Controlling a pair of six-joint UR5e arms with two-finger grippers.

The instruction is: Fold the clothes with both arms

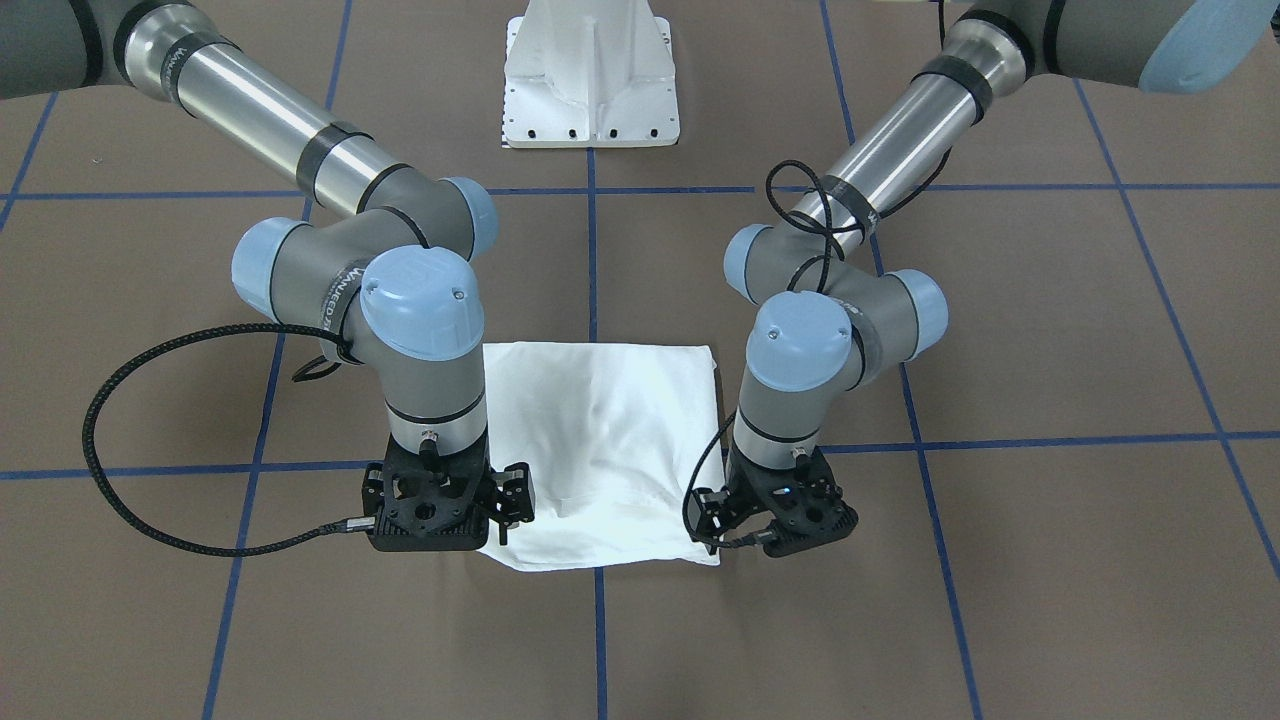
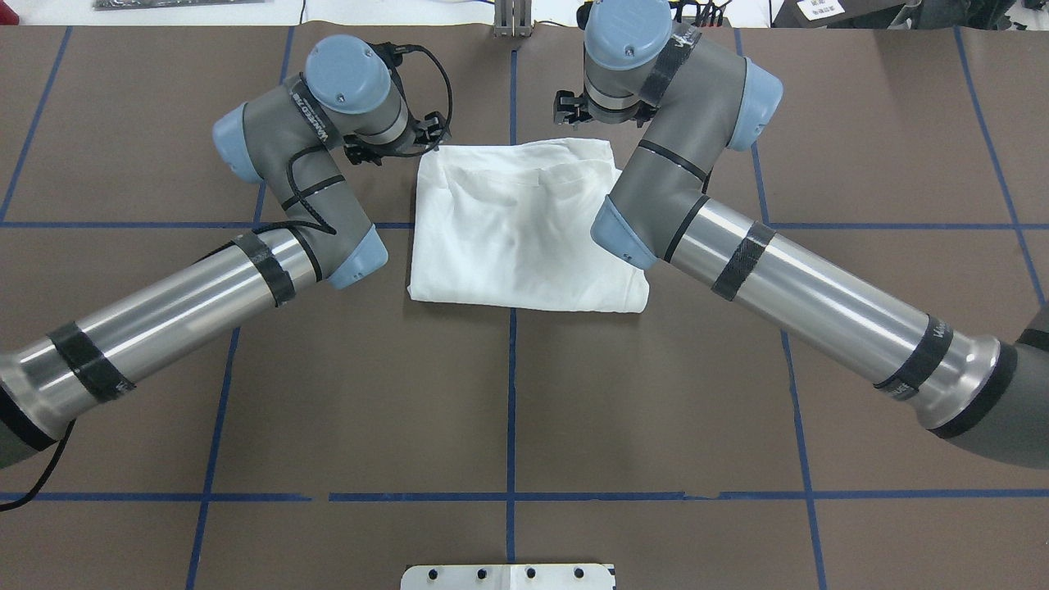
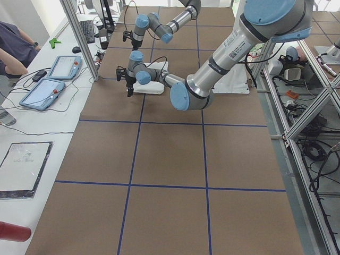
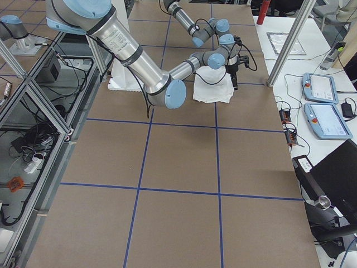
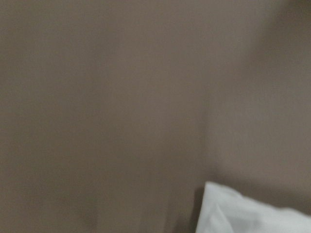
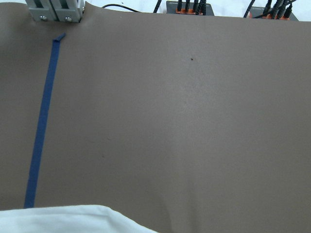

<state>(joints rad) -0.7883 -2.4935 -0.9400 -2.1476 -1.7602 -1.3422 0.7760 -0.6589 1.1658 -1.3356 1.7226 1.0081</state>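
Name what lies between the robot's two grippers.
The folded white T-shirt: in the front-facing view, its edge nearest the camera spans the stretch from the right gripper to the left gripper.

The left arm (image 2: 164,315) and right arm (image 2: 819,287) are polished silver tubes banded with black tape. They are joined by dark grey housings with white lettering and light blue caps (image 1: 420,300) dotted with small screws. In the front-facing view, a braided black cable (image 1: 90,440) loops out toward 9 o'clock from the right arm's wrist. A thinner black cable (image 1: 769,186) coils around the left arm.
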